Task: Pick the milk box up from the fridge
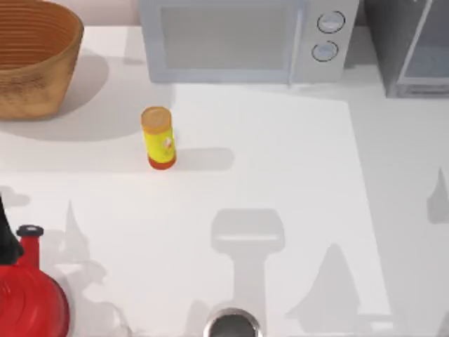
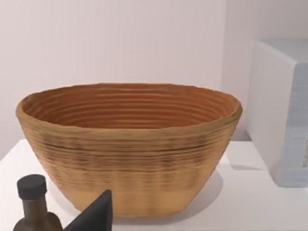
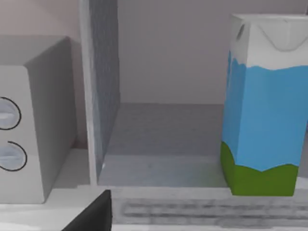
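The milk box [image 3: 264, 110] stands upright inside the fridge [image 3: 103, 82], white on top, blue in the middle, green at the base. It sits on the fridge floor close to the front edge, and nothing touches it. A dark part of my right gripper [image 3: 94, 215] shows low in the right wrist view, short of the fridge and off to one side of the carton. In the top view the fridge [image 1: 410, 49] stands at the back right corner of the table. A dark part of my left gripper [image 2: 96, 215] faces the basket [image 2: 130, 144].
A light grey microwave [image 1: 238, 38] stands at the back, left of the fridge. The woven basket [image 1: 31, 56] fills the back left corner. A yellow canister [image 1: 158, 137] stands mid-table. At the front left are a red kettle [image 1: 28, 295] and a dark bottle [image 2: 33, 204].
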You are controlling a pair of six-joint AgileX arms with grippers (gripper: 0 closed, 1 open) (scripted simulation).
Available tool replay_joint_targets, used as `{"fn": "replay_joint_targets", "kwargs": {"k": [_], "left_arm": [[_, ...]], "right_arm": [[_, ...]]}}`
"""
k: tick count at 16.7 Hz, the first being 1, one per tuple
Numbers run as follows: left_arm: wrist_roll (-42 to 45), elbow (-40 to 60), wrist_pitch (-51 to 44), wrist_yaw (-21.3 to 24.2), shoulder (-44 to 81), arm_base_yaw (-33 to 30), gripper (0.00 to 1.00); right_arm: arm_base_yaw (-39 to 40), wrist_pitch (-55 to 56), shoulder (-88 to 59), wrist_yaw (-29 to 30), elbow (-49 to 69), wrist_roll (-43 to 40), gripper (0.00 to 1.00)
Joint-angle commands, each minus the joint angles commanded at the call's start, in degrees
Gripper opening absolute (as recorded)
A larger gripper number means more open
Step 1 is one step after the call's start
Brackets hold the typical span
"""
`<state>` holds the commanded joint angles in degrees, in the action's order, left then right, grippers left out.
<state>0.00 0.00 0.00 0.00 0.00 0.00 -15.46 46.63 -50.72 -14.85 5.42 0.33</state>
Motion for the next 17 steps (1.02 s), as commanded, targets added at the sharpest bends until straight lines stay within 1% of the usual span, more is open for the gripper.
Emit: {"fn": "replay_joint_targets", "kwargs": {"k": [5, 8, 10, 13, 17], "left_arm": [[0.0, 0.0, 0.0, 0.0, 0.0, 0.0, 1.0], [0.0, 0.0, 0.0, 0.0, 0.0, 0.0, 1.0], [0.0, 0.0, 0.0, 0.0, 0.0, 0.0, 1.0], [0.0, 0.0, 0.0, 0.0, 0.0, 0.0, 1.0], [0.0, 0.0, 0.0, 0.0, 0.0, 0.0, 1.0]], "right_arm": [[-7.73, 23.29, -28.66, -7.48, 1.87, 0.47, 1.0], [-11.46, 34.5, -40.91, -11.07, 3.22, 0.64, 1.0], [-13.33, 40.38, -46.6, -12.89, 4.1, 0.69, 1.0], [-14.94, 45.57, -51.52, -14.44, 5.02, 0.7, 1.0], [-15.11, 46.09, -52.03, -14.6, 5.13, 0.7, 1.0]]}}
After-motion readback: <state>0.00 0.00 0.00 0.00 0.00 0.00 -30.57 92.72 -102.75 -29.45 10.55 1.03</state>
